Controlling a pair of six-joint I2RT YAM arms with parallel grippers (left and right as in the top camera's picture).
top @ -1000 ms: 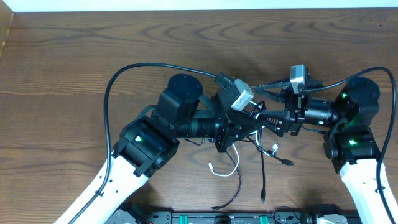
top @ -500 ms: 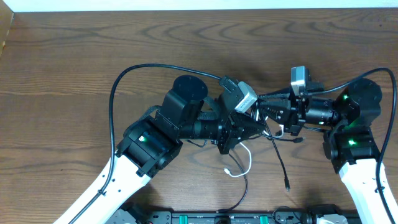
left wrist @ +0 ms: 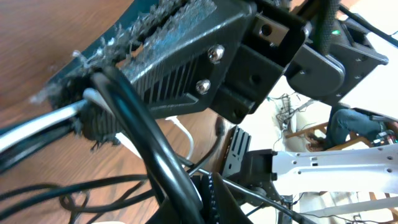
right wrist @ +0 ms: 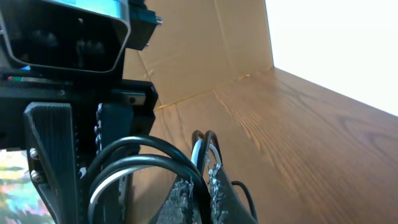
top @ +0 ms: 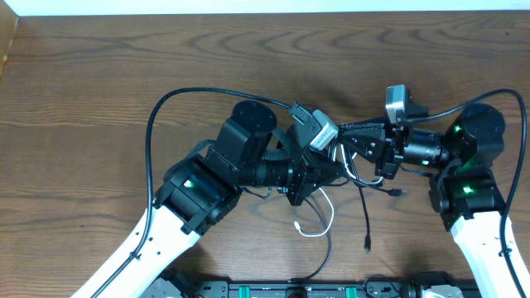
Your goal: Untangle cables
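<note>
Overhead view: L claw (top: 334,170) and R claw (top: 348,147) meet tip to tip over the middle of a wooden bench (top: 99,83). Both are pressed together, each pinching the tangled cables (top: 354,175) bunched btwn them. A white cord (top: 325,217) loops below the claws. A black cord (top: 365,217) trails toward the near edge, w/ its plug end free.
</note>
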